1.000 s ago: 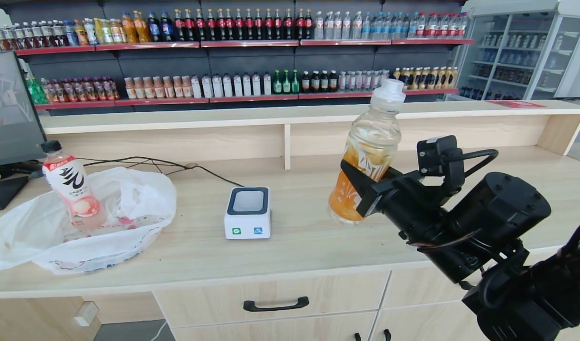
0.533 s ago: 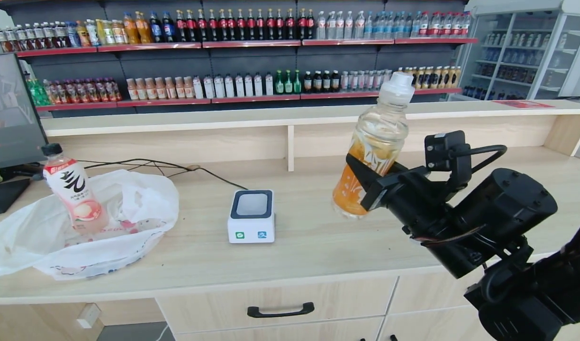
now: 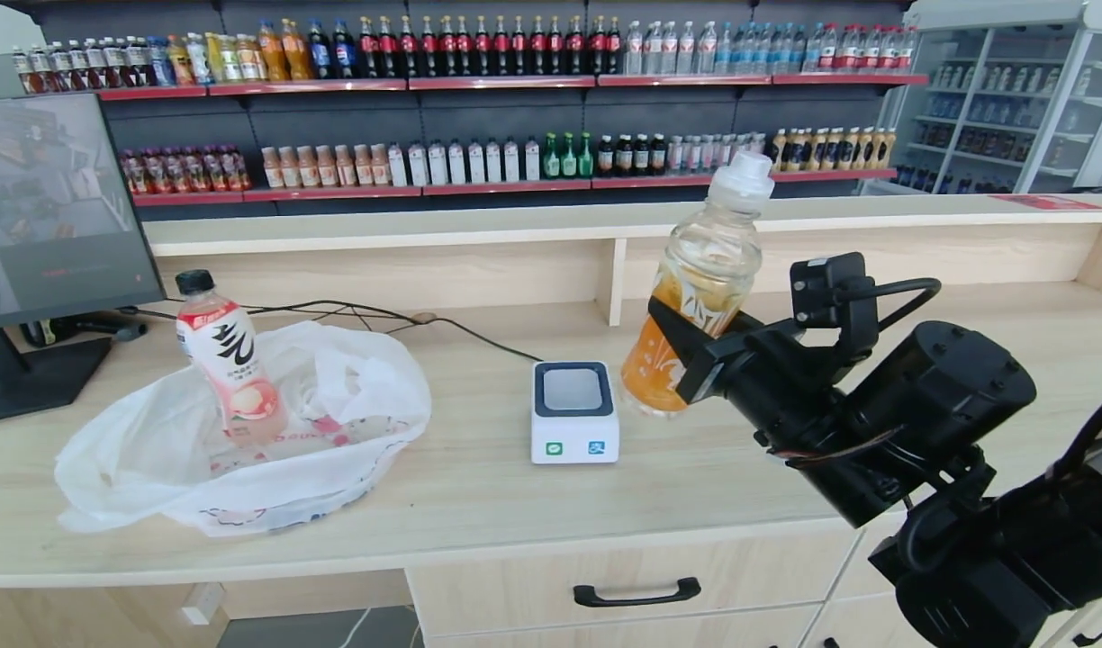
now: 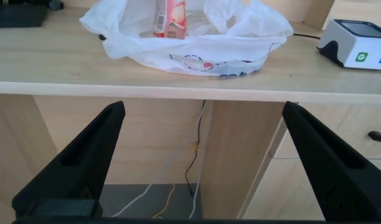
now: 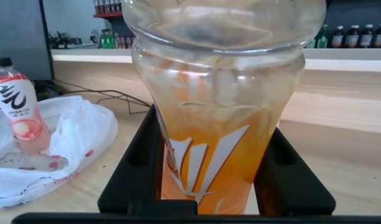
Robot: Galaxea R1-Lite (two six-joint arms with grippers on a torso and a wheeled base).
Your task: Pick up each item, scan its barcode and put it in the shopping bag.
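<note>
Right gripper (image 3: 675, 349): jaws pinching the orange bottle (image 3: 700, 288) low on its body, one on each side of the label, as the right wrist view shows. The bottle is held in the air over the bench (image 3: 479, 490), just beside the scanner (image 3: 574, 411) on the robot's right, base near the scanner's top corner; probably clear of the bench, but the head view is poor for that. Risks: the grip sits low on a smooth round body with the liquid mass and cap above it, so a quick swing or tilt could make the bottle pivot or slip in the jaws. The scanner window faces up and the bottle is nearly upright, so unless it is tipped with the barcode side down, the scan likely fails; I can't tell which side has the barcode. A low pass could knock the scanner. Farther left, the shopping bag (image 3: 362, 405) lies slack with the pink bottle (image 3: 231, 364) standing in it; dropping the orange one in carelessly could topple that or miss the floppy mouth. Orientation: long axis close to vertical, cap up, leaning with the cap toward the robot's right and the base toward the scanner. Left gripper (image 4: 203, 107): jaws spread, holding nothing, low in front of the bench.
</note>
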